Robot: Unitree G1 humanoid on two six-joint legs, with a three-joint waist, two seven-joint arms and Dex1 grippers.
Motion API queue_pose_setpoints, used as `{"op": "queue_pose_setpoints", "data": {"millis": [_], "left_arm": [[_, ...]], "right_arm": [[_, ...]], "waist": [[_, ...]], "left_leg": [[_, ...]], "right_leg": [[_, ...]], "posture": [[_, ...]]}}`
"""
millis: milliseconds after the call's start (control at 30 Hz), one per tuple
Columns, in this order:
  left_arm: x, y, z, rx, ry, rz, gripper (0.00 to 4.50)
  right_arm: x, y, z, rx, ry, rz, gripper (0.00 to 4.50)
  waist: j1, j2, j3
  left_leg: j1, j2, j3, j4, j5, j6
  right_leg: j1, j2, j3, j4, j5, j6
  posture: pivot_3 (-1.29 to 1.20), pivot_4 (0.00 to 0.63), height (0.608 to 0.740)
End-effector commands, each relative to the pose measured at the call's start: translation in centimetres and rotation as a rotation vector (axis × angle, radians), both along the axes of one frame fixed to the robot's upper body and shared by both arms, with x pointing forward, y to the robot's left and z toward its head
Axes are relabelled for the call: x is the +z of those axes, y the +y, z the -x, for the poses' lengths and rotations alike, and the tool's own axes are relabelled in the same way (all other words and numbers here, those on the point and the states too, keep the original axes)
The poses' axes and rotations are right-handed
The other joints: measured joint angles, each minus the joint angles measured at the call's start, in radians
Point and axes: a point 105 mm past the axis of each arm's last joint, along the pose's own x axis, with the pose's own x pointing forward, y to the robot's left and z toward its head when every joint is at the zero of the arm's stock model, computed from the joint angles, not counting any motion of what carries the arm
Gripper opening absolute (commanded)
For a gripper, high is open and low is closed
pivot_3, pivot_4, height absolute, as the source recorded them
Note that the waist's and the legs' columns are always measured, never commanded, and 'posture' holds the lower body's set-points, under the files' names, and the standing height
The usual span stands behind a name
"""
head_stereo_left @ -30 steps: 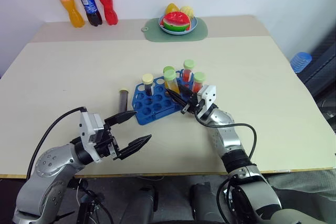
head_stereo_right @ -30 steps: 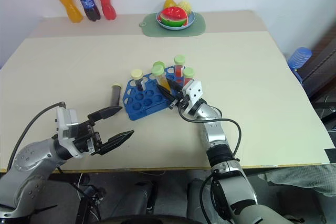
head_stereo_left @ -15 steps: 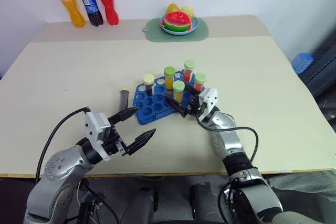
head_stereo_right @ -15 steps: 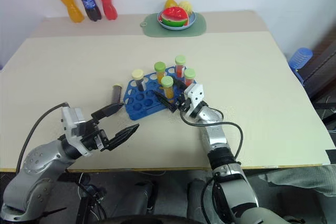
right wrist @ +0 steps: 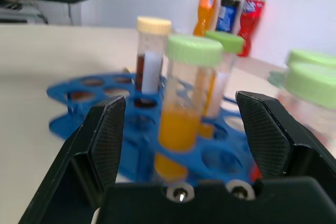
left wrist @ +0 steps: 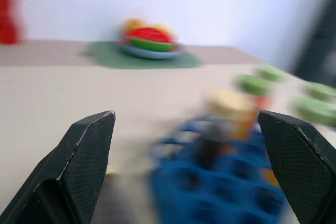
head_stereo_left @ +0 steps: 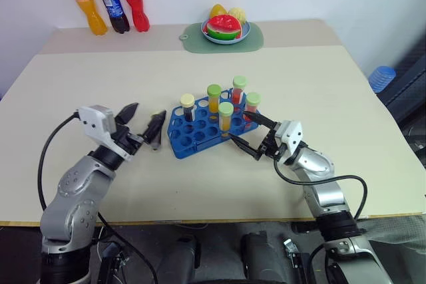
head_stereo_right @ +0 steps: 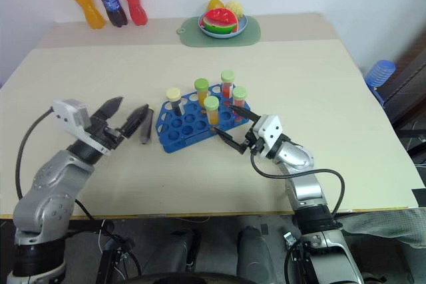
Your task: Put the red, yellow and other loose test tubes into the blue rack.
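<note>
Blue rack [head_stereo_left: 200,135] mid-table holding five upright tubes; dark loose tube [head_stereo_left: 156,129] lying just left of it between the wide-spread left gripper [head_stereo_left: 142,121]; right wrist view: right gripper [right wrist: 190,129] open, empty, facing the nearest orange tube [right wrist: 188,109].

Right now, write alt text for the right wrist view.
The right end effector, fingers apart, faces the blue rack, where a green-capped tube of yellow-orange liquid stands nearest. A cream-capped brown tube stands behind it, and three soda bottles line the far wall.
</note>
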Motion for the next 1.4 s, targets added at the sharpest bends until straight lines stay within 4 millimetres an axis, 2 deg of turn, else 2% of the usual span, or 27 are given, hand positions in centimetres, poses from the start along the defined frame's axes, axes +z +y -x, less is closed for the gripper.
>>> {"op": "queue_pose_setpoints", "data": {"millis": [33,100,200,300,433,533,633,833,1167,1267,1400], "left_arm": [[-0.4,4.2,-1.3,0.292,0.055,-0.022,4.5],[-1.6,5.6,-1.9,0.393,0.168,-0.007,4.5],[-2.8,6.1,-2.4,0.433,0.332,0.005,4.5],[-3.3,5.5,-3.3,0.398,0.469,0.016,4.5],[-2.8,4.4,-4.5,0.309,0.611,0.049,4.5],[-2.3,3.8,-5.0,0.243,0.705,0.063,4.5],[-2.9,3.5,-5.3,0.194,0.837,0.03,4.5],[-2.5,2.0,-6.4,0.1,0.913,0.01,4.5],[0.8,-1.0,-7.8,-0.04,0.947,0.046,4.5],[0.9,-1.3,-7.9,-0.051,0.968,0.045,4.5],[-0.1,-1.9,-7.9,-0.06,1.027,0.025,4.5]], "right_arm": [[2.3,-0.7,0.6,-0.006,-0.062,-0.028,3.68],[2.8,-1.4,1.1,-0.01,-0.067,-0.007,3.68],[3.6,-2.4,1.7,-0.005,-0.059,0.017,3.68],[4.4,-2.9,2.6,0.042,-0.032,0.041,3.68],[5.5,-4.0,3.3,0.094,0.0,0.089,3.68],[5.7,-5.0,3.1,0.083,0.006,0.12,3.68],[5.8,-5.5,2.9,0.067,0.002,0.129,3.68],[5.7,-5.7,3.1,0.054,-0.007,0.128,3.68],[5.4,-6.7,4.5,0.064,0.023,0.15,3.68],[5.1,-6.9,4.9,0.073,0.044,0.166,3.68],[4.7,-7.2,5.8,0.093,0.074,0.191,3.68]], "waist": [[0.0,0.0,0.0],[0.002,-0.001,0.0],[0.004,-0.001,0.0],[0.005,-0.002,0.0],[0.003,-0.002,0.0],[-0.002,-0.003,0.0],[-0.005,-0.003,0.0],[0.003,-0.003,0.001],[0.0,-0.004,0.001],[-0.002,-0.004,0.001],[0.0,-0.004,0.001]], "left_leg": [[0.0,0.0,0.0,0.0,0.0,0.0],[0.0,0.0,0.0,0.0,0.0,0.0],[-0.001,0.0,0.0,0.001,0.0,0.0],[-0.002,-0.001,0.0,0.002,0.0,0.0],[-0.002,-0.001,0.0,0.002,0.0,0.0],[-0.002,-0.001,0.0,0.002,0.0,0.0],[-0.002,-0.001,0.0,0.002,0.0,0.0],[-0.003,-0.001,0.0,0.002,0.004,-0.007],[-0.004,-0.001,0.0,0.002,0.004,-0.007],[-0.004,-0.001,0.001,0.002,0.004,-0.007],[-0.004,-0.001,0.001,0.002,0.004,-0.007]], "right_leg": [[0.0,0.0,0.0,0.0,0.0,0.0],[0.0,0.0,0.0,0.0,0.0,0.0],[0.0,0.0,0.0,0.0,0.0,0.0],[0.0,0.0,-0.001,0.0,0.0,0.0],[0.0,0.0,-0.002,0.0,0.0,0.0],[0.0,0.0,-0.002,0.0,0.0,0.001],[-0.001,0.0,-0.002,0.001,0.0,0.001],[-0.001,0.0,-0.002,0.0,0.0,0.001],[-0.001,-0.001,-0.002,0.001,0.0,0.001],[-0.001,0.0,-0.002,0.001,0.0,0.001],[-0.002,0.0,-0.002,0.001,0.0,0.001]], "posture": [[0.0,0.15,0.74],[0.0,0.15,0.74],[0.0,0.15,0.74],[0.0,0.15,0.74],[0.0,0.15,0.74],[0.0,0.15,0.74],[0.0,0.15,0.74],[0.0,0.15,0.74],[0.0,0.15,0.74],[0.0,0.15,0.74],[0.0,0.15,0.74]]}}
